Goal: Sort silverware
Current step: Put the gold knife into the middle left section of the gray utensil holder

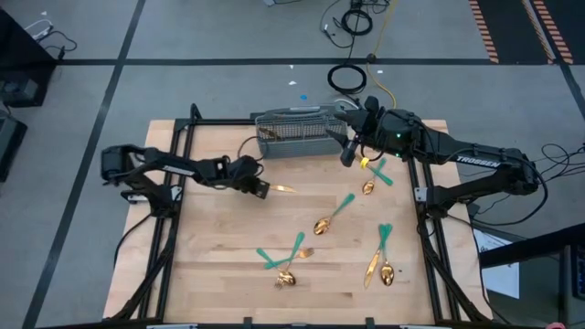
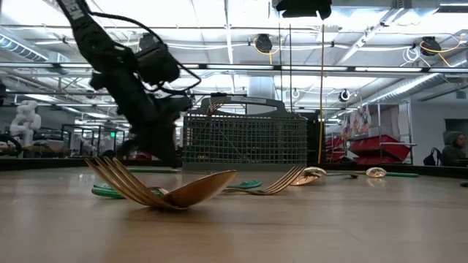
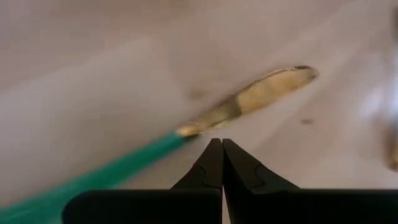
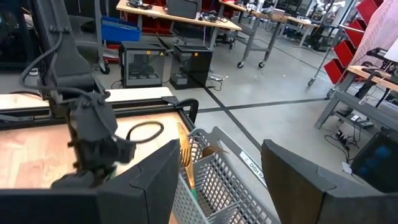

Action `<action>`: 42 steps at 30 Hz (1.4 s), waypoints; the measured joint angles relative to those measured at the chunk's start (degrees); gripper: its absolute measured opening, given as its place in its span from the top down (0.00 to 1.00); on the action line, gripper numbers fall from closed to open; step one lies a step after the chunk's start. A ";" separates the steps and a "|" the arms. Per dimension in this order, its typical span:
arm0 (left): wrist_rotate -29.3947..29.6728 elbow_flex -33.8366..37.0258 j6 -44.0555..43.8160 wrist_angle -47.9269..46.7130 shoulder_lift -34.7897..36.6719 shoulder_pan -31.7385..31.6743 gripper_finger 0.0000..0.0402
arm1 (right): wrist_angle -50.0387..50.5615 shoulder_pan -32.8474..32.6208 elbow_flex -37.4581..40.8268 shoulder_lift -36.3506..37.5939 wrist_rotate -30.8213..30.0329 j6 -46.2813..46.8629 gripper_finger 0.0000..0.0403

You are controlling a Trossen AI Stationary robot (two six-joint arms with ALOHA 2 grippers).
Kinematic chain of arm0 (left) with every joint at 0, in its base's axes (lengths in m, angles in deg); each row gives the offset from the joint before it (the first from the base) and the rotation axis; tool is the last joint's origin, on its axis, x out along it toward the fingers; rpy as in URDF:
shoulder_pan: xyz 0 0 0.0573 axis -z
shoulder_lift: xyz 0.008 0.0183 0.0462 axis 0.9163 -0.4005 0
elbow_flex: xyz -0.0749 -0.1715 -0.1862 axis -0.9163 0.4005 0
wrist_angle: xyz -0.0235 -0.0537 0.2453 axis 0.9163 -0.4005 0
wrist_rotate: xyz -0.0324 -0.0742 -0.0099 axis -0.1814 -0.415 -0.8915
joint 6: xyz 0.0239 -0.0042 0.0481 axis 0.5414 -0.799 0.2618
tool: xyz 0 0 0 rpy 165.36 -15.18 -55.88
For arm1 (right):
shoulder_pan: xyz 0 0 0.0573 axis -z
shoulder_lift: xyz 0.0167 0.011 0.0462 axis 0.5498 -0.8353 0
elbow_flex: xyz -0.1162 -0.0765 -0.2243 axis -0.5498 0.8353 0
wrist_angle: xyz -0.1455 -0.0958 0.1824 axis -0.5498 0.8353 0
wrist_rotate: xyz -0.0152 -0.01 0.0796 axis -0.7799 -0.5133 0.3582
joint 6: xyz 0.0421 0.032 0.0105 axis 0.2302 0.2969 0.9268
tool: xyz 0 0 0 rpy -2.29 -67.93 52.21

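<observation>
The silverware is gold spoons, forks and knives with teal handles. One piece (image 3: 261, 96) lies on the wood, slanting past my left gripper (image 3: 222, 144), which is shut and tipped down over it at the table's left middle (image 1: 265, 188). Only its gold end (image 1: 284, 189) shows in the high view. Several more pieces lie spread over the table's middle and right (image 1: 334, 215) (image 1: 284, 265) (image 1: 381, 256). My right gripper (image 1: 349, 155) hangs open, high above the right end of the grey mesh basket (image 1: 294, 134) and holds nothing. My left gripper's shut fingertips (image 3: 214, 155) stand right beside the piece's neck (image 3: 186, 129), where the teal handle meets the gold. They come from the table's left, slanting down. I cannot tell whether they touch it. The piece lies flat on the table.
The basket stands at the table's far edge with a few gold pieces upright in it (image 4: 186, 152). A fork and a spoon lie crossed near the front edge (image 2: 168, 191). Black frame rails run along the table's left and right sides (image 1: 174, 210). Bare wood lies at the left front.
</observation>
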 joint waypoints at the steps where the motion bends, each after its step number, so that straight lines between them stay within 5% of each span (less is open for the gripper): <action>1: -1.24 -0.93 -0.06 1.63 -1.40 0.67 1.00 | 0.21 0.02 0.00 0.00 0.00 0.47 0.47; 6: -5.77 -5.71 -0.68 7.84 -3.24 3.94 1.00 | 5.60 0.55 -0.02 -1.36 0.00 4.05 0.47; 10: -7.59 -10.15 -0.84 7.26 2.76 5.55 1.00 | 10.21 0.53 -0.02 -5.74 0.17 7.82 0.47; 14: -2.13 -15.49 2.43 -16.73 12.40 6.59 1.00 | 9.22 0.26 -0.02 -12.25 3.82 11.82 0.47; 18: 14.67 -20.19 1.37 -47.28 20.66 7.40 1.00 | 5.38 -0.05 -0.26 -20.69 9.17 15.14 0.47; 22: 23.41 -19.46 -2.63 -60.67 23.82 6.16 1.00 | 4.94 -0.91 -5.32 -29.73 10.69 14.62 0.47; 31: 25.60 -8.04 -1.98 -53.76 17.86 2.33 1.00 | 14.04 -3.17 -23.95 -45.39 12.29 10.17 0.47; 42: 20.87 0.76 3.86 -31.33 9.91 -3.65 1.00 | 17.63 -3.23 -26.56 -44.44 11.95 8.61 0.47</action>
